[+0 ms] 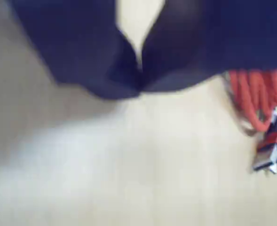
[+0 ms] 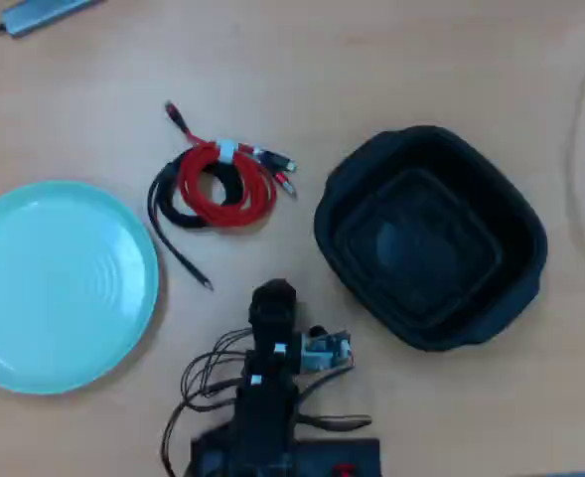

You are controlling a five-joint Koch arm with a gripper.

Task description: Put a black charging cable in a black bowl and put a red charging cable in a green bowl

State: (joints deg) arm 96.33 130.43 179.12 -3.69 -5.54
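Claw closed and empty over bare desk; both cables lie apart from the bowls.

In the wrist view, the claw (image 1: 139, 77) fills the top of the frame as a dark, blurred mass, its two jaws meeting at their tips with nothing between them. Pale desk (image 1: 129, 169) lies below it. The red charging cable (image 1: 260, 99) sits at 3 o'clock, one red-and-silver plug end pointing toward 5 o'clock.

In the overhead view, the arm rises from 6 o'clock, and the claw (image 2: 273, 294) is over bare desk (image 2: 371, 60). The red charging cable (image 2: 224, 187) lies coiled at 11 o'clock from it, overlapping the black charging cable (image 2: 169, 217). The green bowl (image 2: 56, 283) is at 9 o'clock and the black bowl (image 2: 431, 237) at 2 o'clock; both are empty.
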